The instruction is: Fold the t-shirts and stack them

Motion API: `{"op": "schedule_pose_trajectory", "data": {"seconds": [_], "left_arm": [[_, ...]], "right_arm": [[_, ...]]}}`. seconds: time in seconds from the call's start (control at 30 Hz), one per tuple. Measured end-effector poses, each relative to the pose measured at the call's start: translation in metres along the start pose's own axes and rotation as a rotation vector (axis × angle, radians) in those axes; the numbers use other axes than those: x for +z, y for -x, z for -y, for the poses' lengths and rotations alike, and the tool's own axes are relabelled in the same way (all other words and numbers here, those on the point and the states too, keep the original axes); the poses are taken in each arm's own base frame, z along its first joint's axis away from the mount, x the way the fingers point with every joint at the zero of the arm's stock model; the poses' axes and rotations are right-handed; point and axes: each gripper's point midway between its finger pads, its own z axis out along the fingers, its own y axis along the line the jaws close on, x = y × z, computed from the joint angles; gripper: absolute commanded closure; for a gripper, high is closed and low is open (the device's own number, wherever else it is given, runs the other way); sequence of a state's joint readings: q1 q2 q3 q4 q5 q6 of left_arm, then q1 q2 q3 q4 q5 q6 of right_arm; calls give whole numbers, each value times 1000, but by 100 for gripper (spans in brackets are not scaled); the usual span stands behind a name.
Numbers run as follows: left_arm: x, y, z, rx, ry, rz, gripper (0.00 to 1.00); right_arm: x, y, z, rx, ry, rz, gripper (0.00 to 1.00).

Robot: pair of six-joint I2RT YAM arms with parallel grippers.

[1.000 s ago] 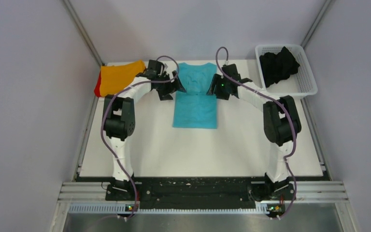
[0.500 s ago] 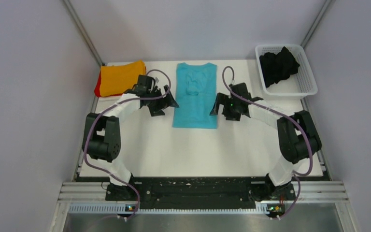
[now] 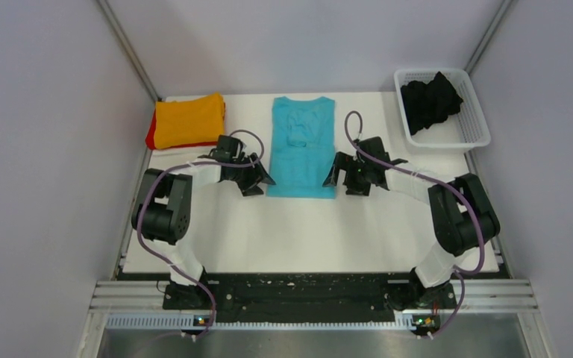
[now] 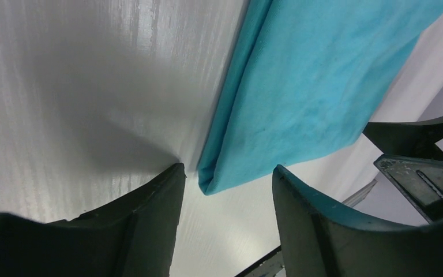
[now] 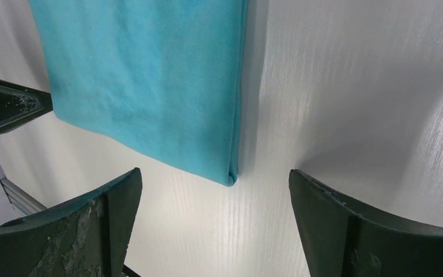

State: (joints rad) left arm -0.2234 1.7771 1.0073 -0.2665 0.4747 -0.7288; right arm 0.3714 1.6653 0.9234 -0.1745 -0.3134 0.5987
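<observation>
The turquoise t-shirt (image 3: 302, 146) lies flat in a long folded strip at the table's back middle, collar far. My left gripper (image 3: 261, 179) is open and empty beside its near left corner (image 4: 207, 186). My right gripper (image 3: 333, 177) is open and empty beside its near right corner (image 5: 231, 180). Neither touches the cloth. A folded orange t-shirt (image 3: 188, 119) lies on a red one (image 3: 151, 137) at the back left. The black t-shirt (image 3: 427, 101) lies bunched in the white mesh basket (image 3: 474, 127).
The basket stands at the back right corner. Grey walls close in both sides. The white table (image 3: 306, 231) runs from the shirt's near edge down to the black rail at the arm bases.
Both grippers have drawn back toward me along the turquoise shirt's sides, from beside its middle to its near corners. The shirt lies flat and uncovered at its top.
</observation>
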Motion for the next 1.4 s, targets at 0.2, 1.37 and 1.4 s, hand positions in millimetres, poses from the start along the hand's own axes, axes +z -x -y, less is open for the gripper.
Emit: {"op": "schedule_pose_trajectory", "data": {"seconds": [0.2, 1.37, 1.4], "left_arm": [[9, -1, -2, -24, -9, 0, 62], [12, -22, -14, 8, 48, -36, 100], [12, -23, -13, 9, 47, -38, 100]], "right_arm": [[1, -5, 3, 16, -2, -7, 6], [5, -17, -10, 15, 36, -32, 11], [5, -17, -11, 16, 37, -32, 12]]}}
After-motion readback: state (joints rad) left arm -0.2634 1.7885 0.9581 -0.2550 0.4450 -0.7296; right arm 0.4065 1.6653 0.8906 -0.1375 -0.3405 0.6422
